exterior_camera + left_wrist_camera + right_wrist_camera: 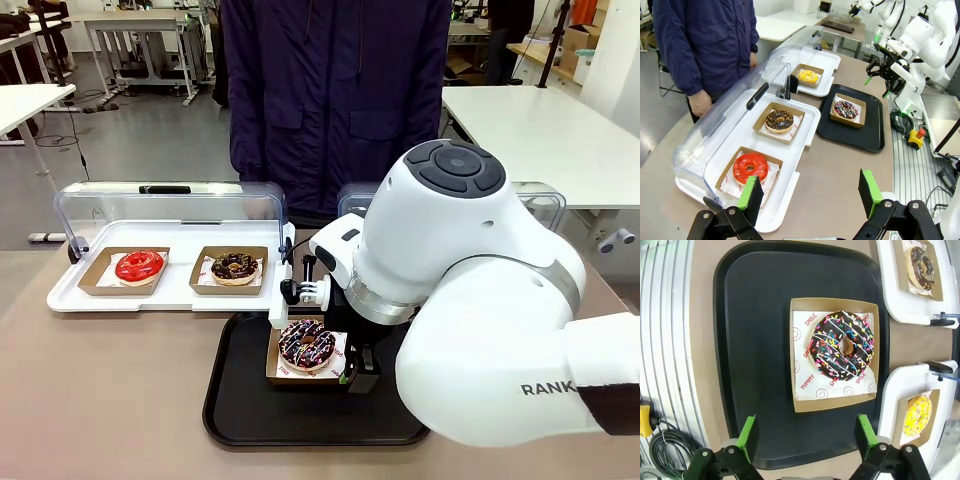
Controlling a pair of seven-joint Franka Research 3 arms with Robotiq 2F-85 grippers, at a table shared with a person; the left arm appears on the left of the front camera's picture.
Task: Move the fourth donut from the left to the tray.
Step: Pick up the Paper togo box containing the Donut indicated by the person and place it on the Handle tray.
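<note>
The fourth donut, chocolate-glazed with white stripes and coloured sprinkles, sits in its brown cardboard holder on the black tray. My right gripper hangs open above the tray. Its green-padded fingers stand apart to the right of the holder, touching nothing. My left gripper is open and holds nothing, over the bare table at the near end of the left display tray.
A white display tray with its clear lid raised holds a red donut and a chocolate crumb donut. A second display tray holds a yellow donut. A person stands at the far side.
</note>
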